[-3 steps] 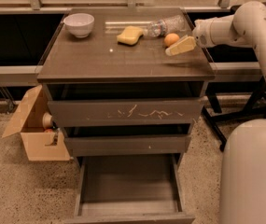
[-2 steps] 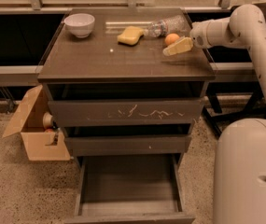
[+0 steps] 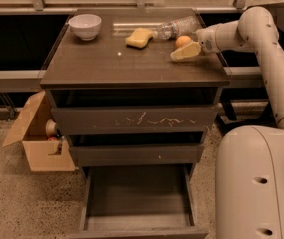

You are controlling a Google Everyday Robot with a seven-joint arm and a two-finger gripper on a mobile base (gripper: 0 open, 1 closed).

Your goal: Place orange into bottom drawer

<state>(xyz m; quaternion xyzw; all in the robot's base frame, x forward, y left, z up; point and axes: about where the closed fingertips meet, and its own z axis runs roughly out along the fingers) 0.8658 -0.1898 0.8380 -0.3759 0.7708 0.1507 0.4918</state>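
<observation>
The orange (image 3: 183, 40) sits on the cabinet top at the back right, next to a clear plastic bottle (image 3: 177, 27) lying on its side. My gripper (image 3: 184, 51) reaches in from the right at the end of the white arm (image 3: 261, 39). It is low over the top, right at the front side of the orange. The bottom drawer (image 3: 136, 203) is pulled open below, and its smooth grey tray is empty. The two drawers above it are closed.
A yellow sponge (image 3: 138, 37) and a white bowl (image 3: 85, 26) sit on the cabinet top (image 3: 106, 66). An open cardboard box (image 3: 39, 143) stands on the floor at the left. My white base (image 3: 258, 183) is at the right of the cabinet.
My gripper has shifted slightly left and lower, closer against the orange. The orange and the drawers have not moved.
</observation>
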